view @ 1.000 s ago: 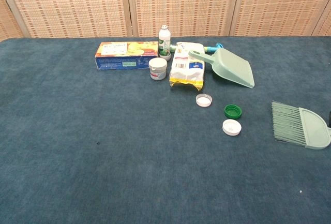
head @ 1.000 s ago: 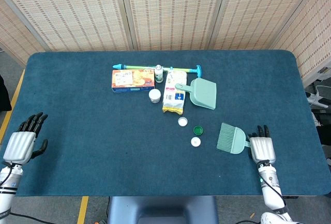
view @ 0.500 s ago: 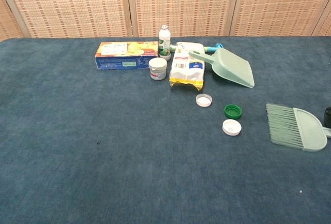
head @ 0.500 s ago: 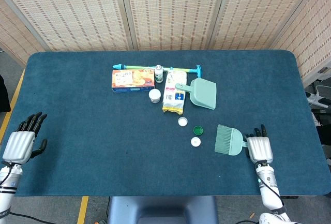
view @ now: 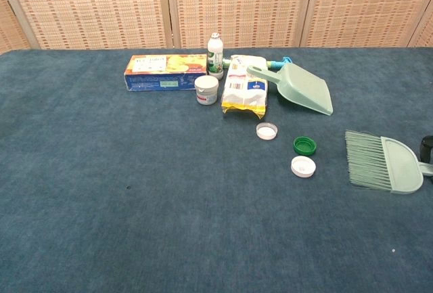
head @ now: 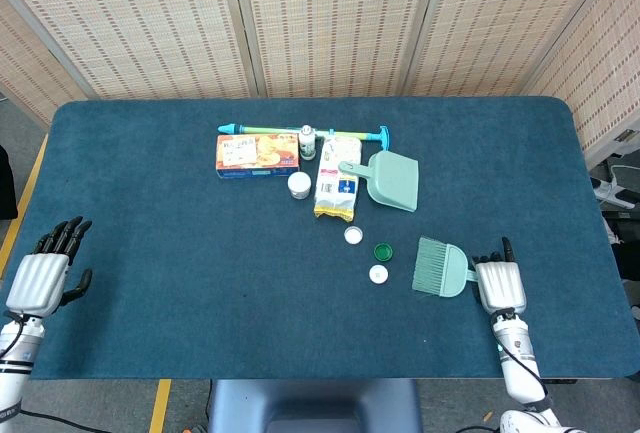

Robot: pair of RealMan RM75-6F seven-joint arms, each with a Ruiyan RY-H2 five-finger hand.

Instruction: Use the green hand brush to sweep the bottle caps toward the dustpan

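Green brush (head: 440,268) lies bristles-left on the table (head: 150,203), right hand (head: 499,286) gripping its handle, near three caps (head: 377,274) below the dustpan (head: 392,179). Left hand (head: 40,278) rests spread, holding nothing.

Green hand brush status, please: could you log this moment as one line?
right robot hand: holds green hand brush | bristles: face bottle caps, apart | dustpan: beyond caps | left robot hand: open

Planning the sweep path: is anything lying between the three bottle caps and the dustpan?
Nothing visible blocks it. Bare cloth separates the white caps and green cap from the dustpan. The snack bag sits beside the pan, left of that path.
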